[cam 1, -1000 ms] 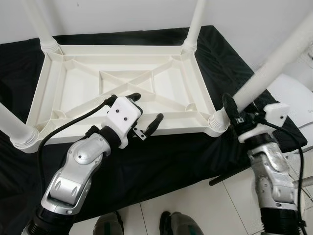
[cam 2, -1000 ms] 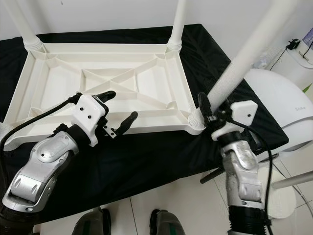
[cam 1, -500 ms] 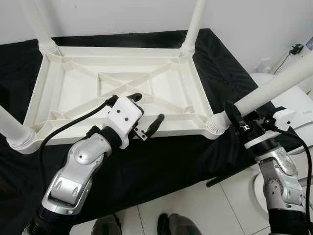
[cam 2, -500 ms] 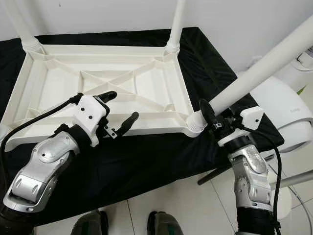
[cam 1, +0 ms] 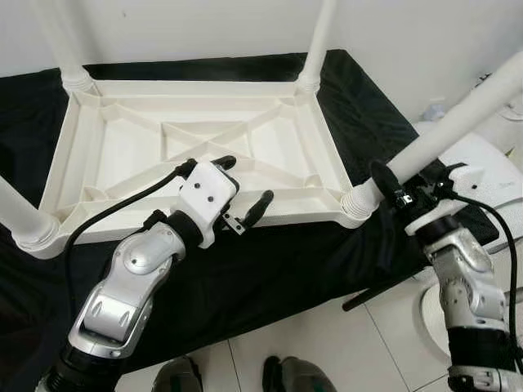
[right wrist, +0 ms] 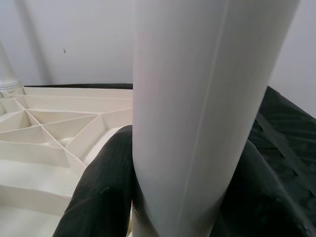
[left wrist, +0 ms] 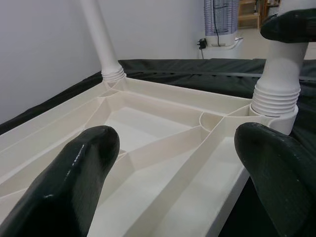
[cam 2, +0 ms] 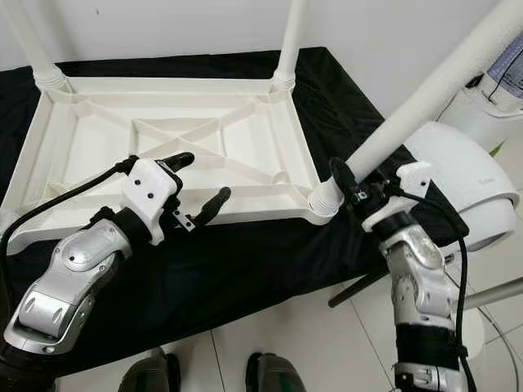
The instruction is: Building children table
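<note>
White leg [right wrist: 197,108] clamped betw. black fingers [right wrist: 98,197], ribbed tabletop underside [right wrist: 44,133]

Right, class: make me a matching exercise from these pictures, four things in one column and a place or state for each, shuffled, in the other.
Things:
1. right gripper
2. left gripper
3. upturned tabletop
4. black cloth

States:
A. spread beneath the table
B. open, over the near rim
C. shut on the near right leg
D. lying underside up, ribs showing

Pairs: 1-C, 2-B, 3-D, 4-A
</note>
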Controlling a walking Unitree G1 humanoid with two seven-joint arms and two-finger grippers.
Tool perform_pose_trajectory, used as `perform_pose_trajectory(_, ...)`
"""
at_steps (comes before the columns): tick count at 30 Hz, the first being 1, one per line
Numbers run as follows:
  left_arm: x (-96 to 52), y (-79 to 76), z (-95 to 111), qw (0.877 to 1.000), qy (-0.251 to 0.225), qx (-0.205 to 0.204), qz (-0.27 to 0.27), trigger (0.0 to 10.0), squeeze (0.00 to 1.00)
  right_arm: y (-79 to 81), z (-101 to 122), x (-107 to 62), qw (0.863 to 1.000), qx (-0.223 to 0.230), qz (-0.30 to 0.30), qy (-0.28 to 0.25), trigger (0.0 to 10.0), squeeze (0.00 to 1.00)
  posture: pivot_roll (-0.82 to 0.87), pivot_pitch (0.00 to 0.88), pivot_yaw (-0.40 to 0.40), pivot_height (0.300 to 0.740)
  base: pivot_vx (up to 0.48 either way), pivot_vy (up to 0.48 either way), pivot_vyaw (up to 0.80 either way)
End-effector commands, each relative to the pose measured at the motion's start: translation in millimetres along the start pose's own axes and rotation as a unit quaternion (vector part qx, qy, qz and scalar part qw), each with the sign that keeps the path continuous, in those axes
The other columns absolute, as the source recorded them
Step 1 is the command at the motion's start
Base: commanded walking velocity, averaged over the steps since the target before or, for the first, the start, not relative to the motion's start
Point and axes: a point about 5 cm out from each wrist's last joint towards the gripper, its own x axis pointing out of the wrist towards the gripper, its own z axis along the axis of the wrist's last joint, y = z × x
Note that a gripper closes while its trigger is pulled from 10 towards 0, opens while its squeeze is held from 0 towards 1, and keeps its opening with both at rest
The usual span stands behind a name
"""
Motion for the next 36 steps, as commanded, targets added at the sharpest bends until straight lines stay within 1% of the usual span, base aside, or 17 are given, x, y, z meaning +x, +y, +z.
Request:
perform_pose_trajectory(1,-0.3,-3.9,-3,1.000,0.009,-0.004,-0.017,10.0,0.00,-6.6,-38,-12.0,0.994,0.028,-0.037,0.100,10.0,0.00,0.01,0.163,-0.039,0.740,0.000,0.000,0.00)
perform_pose_trajectory(7,0.1,-4.3,-3,1.000,0.009,-0.004,-0.017,10.0,0.00,-8.9,-32,-5.1,0.995,0.029,-0.039,0.092,10.0,0.00,0.01,0.164,-0.041,0.740,0.000,0.000,0.00)
perform_pose_trajectory(10,0.7,-4.2,-3,1.000,0.008,-0.005,-0.014,10.0,0.00,-8.2,-26,2.2,0.996,0.021,-0.040,0.080,10.0,0.00,0.01,0.161,-0.047,0.740,0.000,0.000,0.00)
perform_pose_trajectory(19,1.0,-4.1,-2,1.000,0.006,-0.005,-0.010,10.0,0.00,-4.6,-25,11.2,0.996,0.021,-0.044,0.074,10.0,0.00,0.01,0.158,-0.050,0.740,0.000,0.000,0.00)
perform_pose_trajectory(22,0.9,-3.9,-2,1.000,0.006,-0.005,-0.008,10.0,0.00,-3.5,-23,14.6,0.997,0.012,-0.046,0.067,10.0,0.00,0.01,0.158,-0.050,0.740,0.000,0.000,0.00)
perform_pose_trajectory(24,1.0,-3.8,-2,1.000,0.006,-0.005,-0.008,10.0,0.00,-2.0,-22,17.1,0.997,0.005,-0.043,0.060,10.0,0.00,0.01,0.156,-0.052,0.740,0.000,0.000,0.00)
perform_pose_trajectory(26,1.1,-3.5,-2,1.000,0.005,-0.005,-0.005,10.0,0.00,4.4,-20,21.9,0.998,-0.003,-0.024,0.058,10.0,0.00,0.01,0.155,-0.056,0.740,0.000,0.000,0.00)
perform_pose_trajectory(31,1.2,-3.5,-2,1.000,0.005,-0.005,-0.003,10.0,0.00,6.7,-20,23.6,0.998,-0.011,-0.018,0.060,10.0,0.00,0.01,0.155,-0.056,0.740,0.000,0.000,0.00)
perform_pose_trajectory(33,1.2,-3.8,-2,1.000,0.005,-0.005,-0.002,10.0,0.00,10.5,-21,26.0,0.998,-0.019,-0.010,0.060,10.0,0.00,0.01,0.154,-0.063,0.740,0.000,0.000,0.00)
perform_pose_trajectory(36,1.0,-3.7,-2,1.000,0.005,-0.005,0.000,10.0,0.00,13.4,-22,27.2,0.998,-0.018,-0.002,0.068,10.0,0.00,0.01,0.154,-0.063,0.740,0.000,0.000,0.00)
